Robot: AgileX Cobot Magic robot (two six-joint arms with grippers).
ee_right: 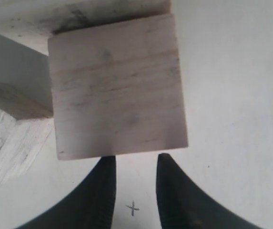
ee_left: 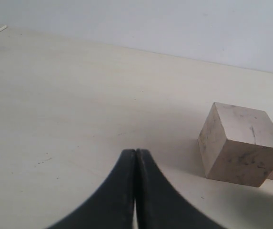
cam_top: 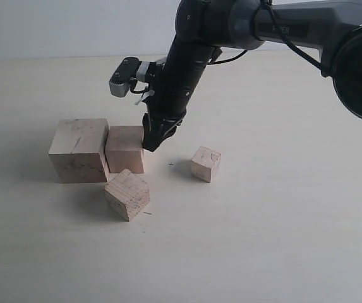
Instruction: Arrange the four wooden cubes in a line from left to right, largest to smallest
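Four pale wooden cubes lie on the table. The largest cube, smudged dark on one face, stands at the left, and the second-largest cube touches its right side. In front of these two the third cube sits turned at an angle. The smallest cube stands apart on the right. My right gripper is mostly shut, empty, with its tips against the second-largest cube's right face. My left gripper is shut on nothing, left of the largest cube, and out of the exterior view.
A small pencil cross marks the pale tabletop between the second-largest and smallest cubes. The right arm reaches in from the upper right. A pale wall runs behind the table's far edge.
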